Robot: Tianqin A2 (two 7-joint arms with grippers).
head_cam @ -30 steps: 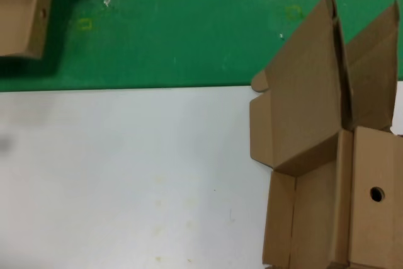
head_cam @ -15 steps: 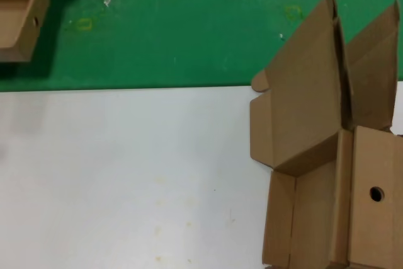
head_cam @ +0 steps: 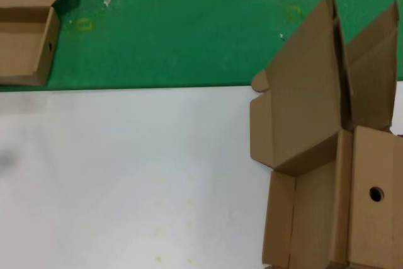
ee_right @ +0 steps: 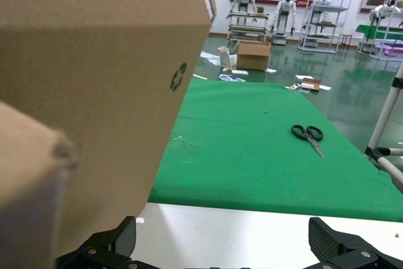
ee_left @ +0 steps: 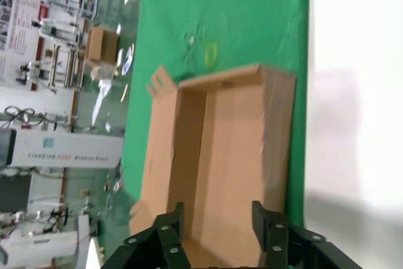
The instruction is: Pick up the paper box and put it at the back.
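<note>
The paper box [head_cam: 25,42] sits on the green mat [head_cam: 189,29] at the back, delivery apparently complete, the left gripper [ee_left: 217,218] spread open above it, while the right gripper [ee_right: 220,244], fingers wide apart, waits beside another box [ee_right: 88,92].

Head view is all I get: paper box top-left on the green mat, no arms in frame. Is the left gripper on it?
Observer: The left wrist view shows the left gripper right at the paper box, fingers spread open, clamping no wall.
Operator: Is the box fully on the mat?
Observer: Yes. In that view a strip of green mat shows between the box's wall and the white tabletop.
Operator: Right arm?
Observer: The right gripper is open, low over the tabletop, close beside another cardboard box.
Operator: Anything else on the mat?
Observer: Scissors lie on it, seen only in the right wrist view.
</note>
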